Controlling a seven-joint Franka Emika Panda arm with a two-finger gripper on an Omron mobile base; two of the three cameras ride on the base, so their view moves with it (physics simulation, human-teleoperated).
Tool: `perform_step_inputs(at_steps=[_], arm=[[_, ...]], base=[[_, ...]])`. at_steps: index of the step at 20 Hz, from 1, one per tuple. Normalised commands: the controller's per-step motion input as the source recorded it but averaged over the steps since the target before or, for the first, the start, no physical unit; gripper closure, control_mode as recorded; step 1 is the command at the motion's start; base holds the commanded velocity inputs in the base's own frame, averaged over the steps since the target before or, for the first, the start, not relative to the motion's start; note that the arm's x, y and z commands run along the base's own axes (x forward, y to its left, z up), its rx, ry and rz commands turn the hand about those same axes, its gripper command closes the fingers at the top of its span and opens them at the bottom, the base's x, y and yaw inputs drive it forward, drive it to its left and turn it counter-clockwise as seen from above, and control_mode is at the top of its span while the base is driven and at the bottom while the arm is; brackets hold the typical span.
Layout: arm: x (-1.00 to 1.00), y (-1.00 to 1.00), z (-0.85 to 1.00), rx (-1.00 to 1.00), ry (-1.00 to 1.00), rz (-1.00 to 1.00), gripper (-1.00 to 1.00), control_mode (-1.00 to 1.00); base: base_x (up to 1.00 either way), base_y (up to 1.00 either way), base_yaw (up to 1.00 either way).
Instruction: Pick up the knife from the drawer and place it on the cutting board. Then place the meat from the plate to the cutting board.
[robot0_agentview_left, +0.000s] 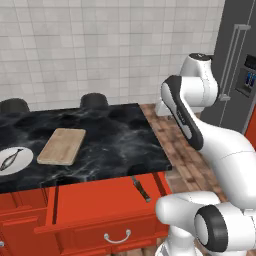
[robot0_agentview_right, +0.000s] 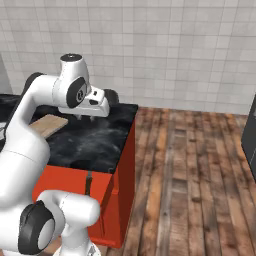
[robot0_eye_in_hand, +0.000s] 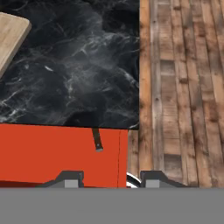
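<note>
Where the black marbled bench (robot0_agentview_left: 110, 135) ends at its right edge, a brown plank floor (robot0_agentview_right: 200, 170) runs to a wall of pale square tiles (robot0_agentview_left: 100, 45), and a dark grey refrigerator (robot0_agentview_left: 235, 65) stands in the far right corner of the room. Below the bench's front edge the red drawer (robot0_agentview_left: 100, 205) stands pulled open, and the knife (robot0_agentview_left: 141, 189) lies flat inside it near its right end, dark handle toward the front. The cutting board (robot0_agentview_left: 62, 146) rests on the left half of the bench, bare; beside it at the left edge sits the white plate (robot0_agentview_left: 22, 162) with the meat (robot0_agentview_left: 10, 160), a grey fish, on it. 2 dark round stools (robot0_agentview_left: 94, 101) show behind the bench's far edge. The end effector (robot0_eye_in_hand: 107, 181) hovers above the drawer's right front corner, its 2 fingers apart with nothing between them. No writing or label can be read anywhere.
</note>
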Motion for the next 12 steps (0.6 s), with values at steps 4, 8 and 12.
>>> perform_step_inputs(at_steps=[4,8,12], arm=[[0.0,0.0,0.0,0.0,0.0,0.0,-1.0,1.0],[0.0,0.0,0.0,0.0,0.0,0.0,-1.0,1.0],[0.0,0.0,0.0,0.0,0.0,0.0,-1.0,1.0]], base=[[-0.14,0.07,0.0],[-0.31,0.65,-0.07],[-0.28,0.74,-0.1]])
